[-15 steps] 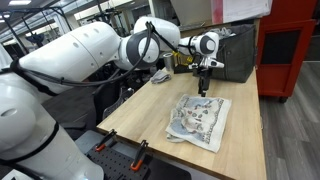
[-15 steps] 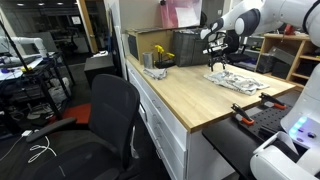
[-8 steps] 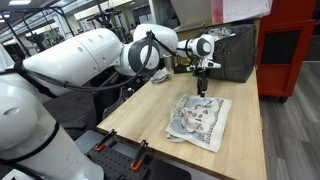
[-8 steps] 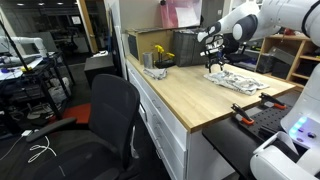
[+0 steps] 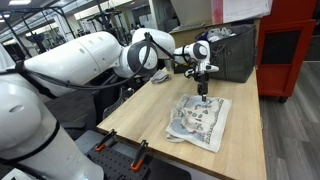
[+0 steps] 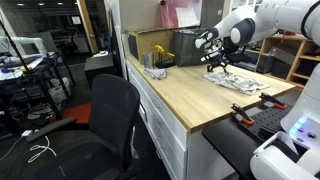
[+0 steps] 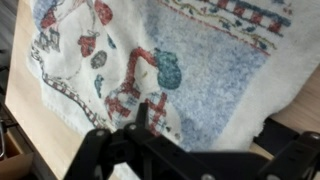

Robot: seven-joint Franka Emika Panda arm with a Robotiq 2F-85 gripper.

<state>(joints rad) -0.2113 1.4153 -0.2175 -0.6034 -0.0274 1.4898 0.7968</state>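
cloth [image 5: 200,122] is laid flat on table [image 5: 140,112] | gripper [image 5: 203,93] is positioned over the cloth's far edge | bin [image 5: 232,55] is placed behind the cloth, at the table's far end | chair [image 6: 110,120] is set beside the table

Arm [image 5: 100,55]: white, stretched far forward, elbow bent | Wrist [image 5: 200,50]: turned so the tool points down at a slant | Gripper [image 5: 203,90] [image 6: 216,66]: black, hanging tilted in both exterior views, fingertips lowest | Fingers [image 7: 143,110]: dark, entering the wrist view from the bottom edge; spacing between them unclear
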